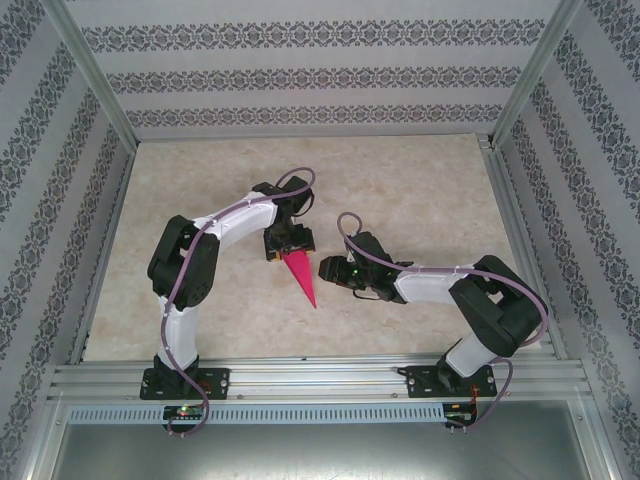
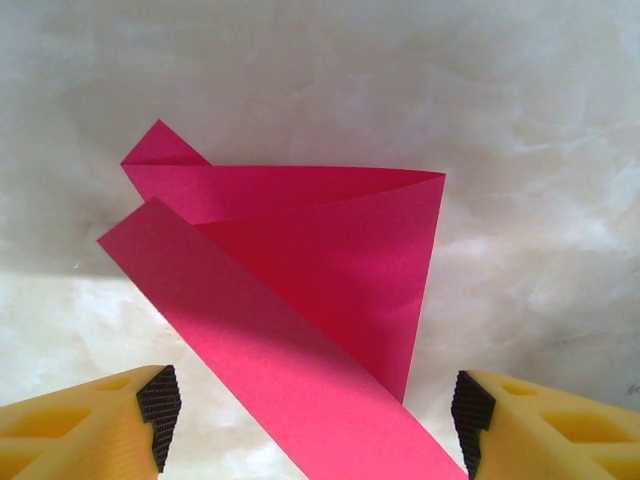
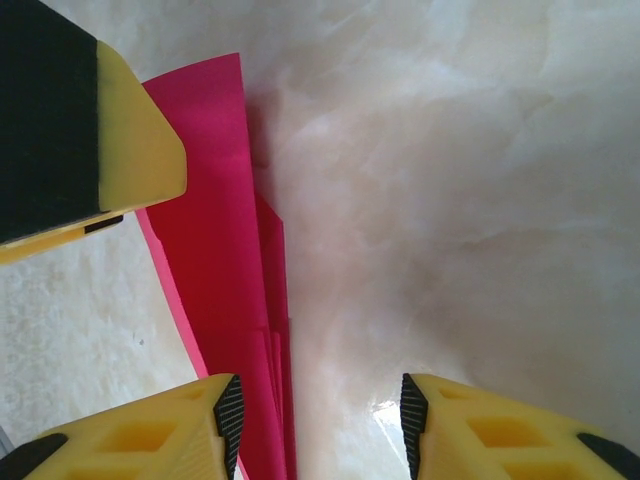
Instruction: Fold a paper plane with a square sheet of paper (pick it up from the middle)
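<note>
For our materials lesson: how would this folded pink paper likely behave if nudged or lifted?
Probably light and floppy: the paper is thin, with a flap lifting off the layers below. A push would likely slide it over the smooth table.

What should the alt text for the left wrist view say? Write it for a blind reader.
A magenta-pink sheet of paper, folded into a wedge of overlapping flaps, lies on a pale marbled table. The left gripper has its yellow, black-padded fingers wide apart at the bottom corners, either side of the paper, not gripping it.
</note>
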